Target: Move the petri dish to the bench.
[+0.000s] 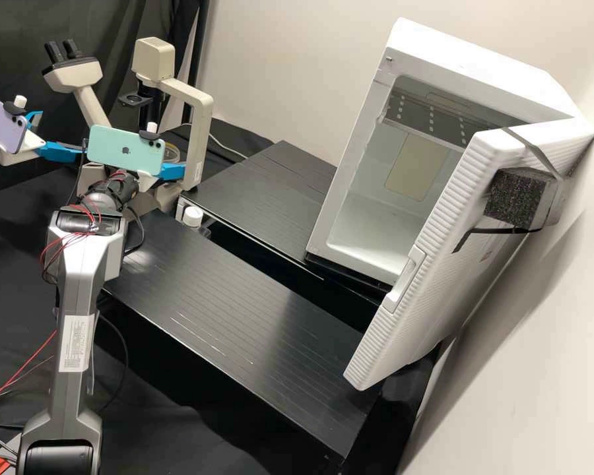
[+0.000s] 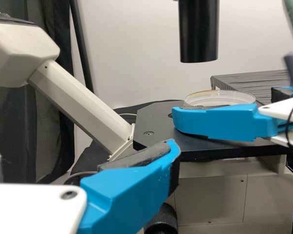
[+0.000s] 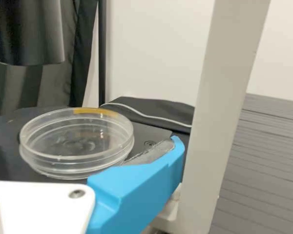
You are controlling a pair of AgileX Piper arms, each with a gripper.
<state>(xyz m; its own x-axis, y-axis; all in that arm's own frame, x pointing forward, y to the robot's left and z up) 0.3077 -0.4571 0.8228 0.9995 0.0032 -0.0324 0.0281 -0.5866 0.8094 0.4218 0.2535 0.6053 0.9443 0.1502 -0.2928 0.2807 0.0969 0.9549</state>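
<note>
petri dish point(image 3: 75, 163) sits on microscope stage point(image 2: 154, 123); not yet on bench point(image 1: 234, 310). right gripper point(image 2: 223, 106) wide open around it, no hold; left gripper point(image 1: 62, 134) open and holding nothing. grip, lift, carry, set-down left, i'd say. dish: clear, round, shallow, amber strip at rim, upright.

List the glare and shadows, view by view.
High view: pale sheen on the black bench, deep shadow in the gap behind it; left wrist view: the black tube stands dark against the bright wall; right wrist view: small glints on the petri dish.
</note>
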